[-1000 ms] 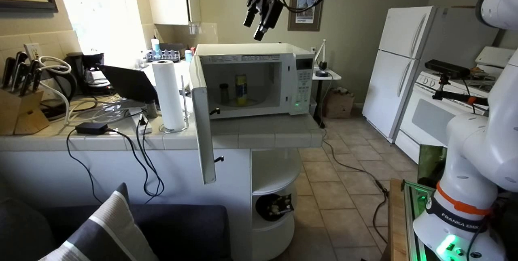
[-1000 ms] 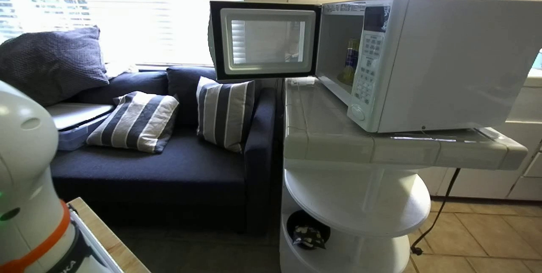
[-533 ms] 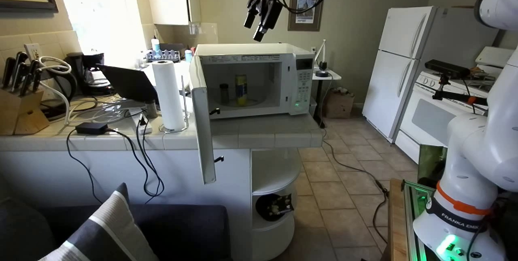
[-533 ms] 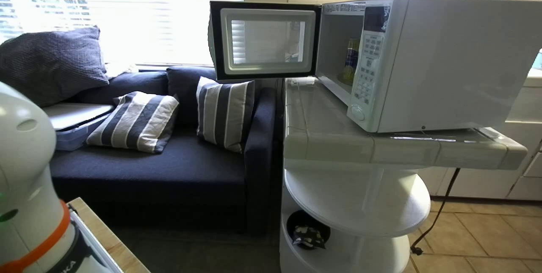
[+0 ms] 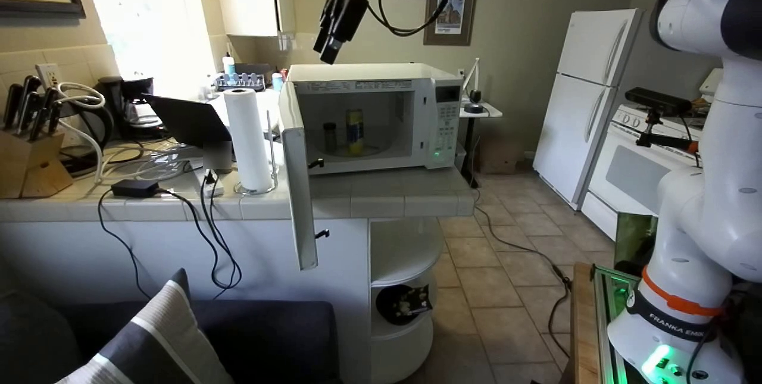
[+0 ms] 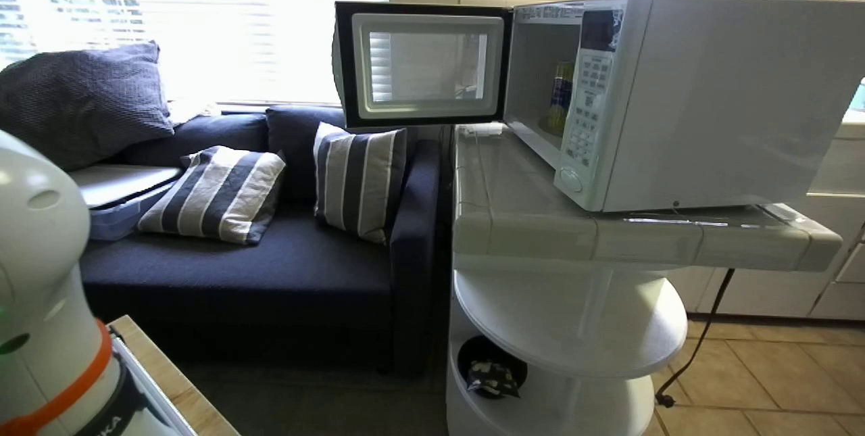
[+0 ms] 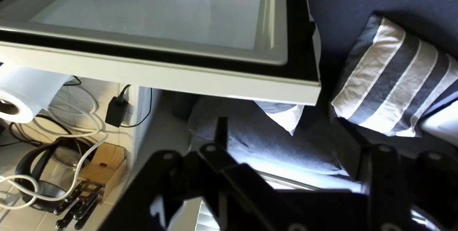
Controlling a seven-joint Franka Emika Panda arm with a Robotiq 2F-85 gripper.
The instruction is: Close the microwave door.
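Observation:
The white microwave (image 5: 357,73) stands on the tiled counter; it also shows in an exterior view (image 6: 730,105). Its door (image 5: 299,199) is swung wide open, about square to the front, with its dark-framed inner side and window in an exterior view (image 6: 428,113). In the wrist view the door (image 7: 161,75) fills the upper left. My gripper (image 5: 326,55) is above the microwave's front, fingers pointing down, apart from the door. In the wrist view the gripper's (image 7: 282,123) fingers are wide apart with nothing between them, below the door's edge in the picture.
A yellow-and-blue can (image 5: 355,132) and a dark jar (image 5: 330,137) stand inside the microwave. A paper-towel roll (image 5: 247,140) stands close to the door's hinge side. A black laptop (image 5: 187,122) and cables are further left. A dark sofa (image 6: 270,280) with pillows stands by the counter.
The gripper has moved left in an exterior view, towards the door side, and turned so its fingers overlap there. The arm's upper links shifted left too. The door and microwave have not moved.

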